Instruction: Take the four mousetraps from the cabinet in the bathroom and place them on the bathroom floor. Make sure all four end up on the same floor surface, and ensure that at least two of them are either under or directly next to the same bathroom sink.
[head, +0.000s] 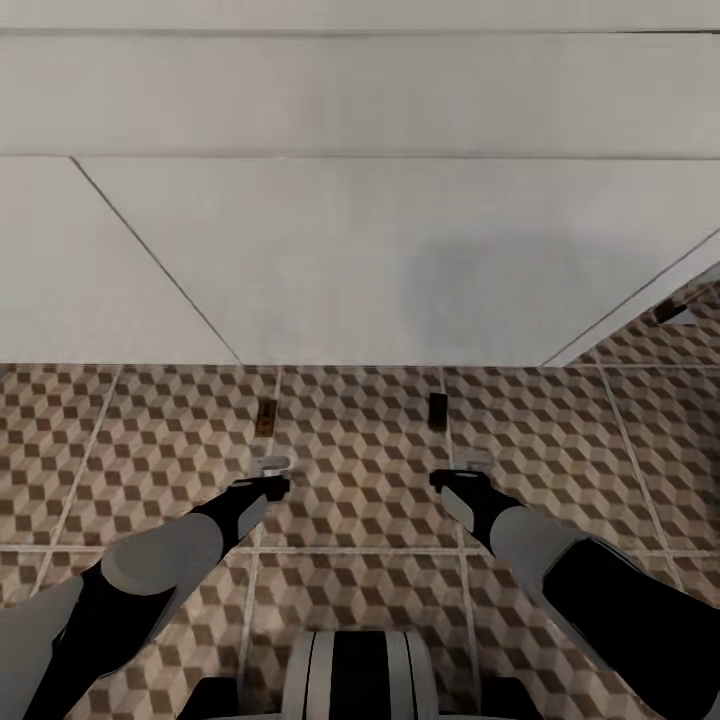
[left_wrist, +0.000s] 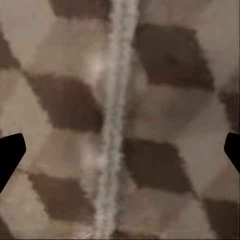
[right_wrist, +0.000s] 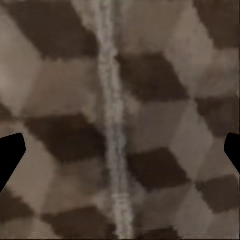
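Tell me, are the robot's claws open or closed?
Open. Each wrist view shows fingertips far apart at the edges, nothing between but floor.

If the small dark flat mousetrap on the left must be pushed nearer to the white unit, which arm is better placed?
Probably left. The open left gripper hangs just before that small dark flat mousetrap; the right gripper is before the other trap.

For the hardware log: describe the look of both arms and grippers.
Each arm pairs glossy black segments with a rounded light-grey forearm shell. The left gripper and right gripper have black bases and black fingers. No cables or markings show.
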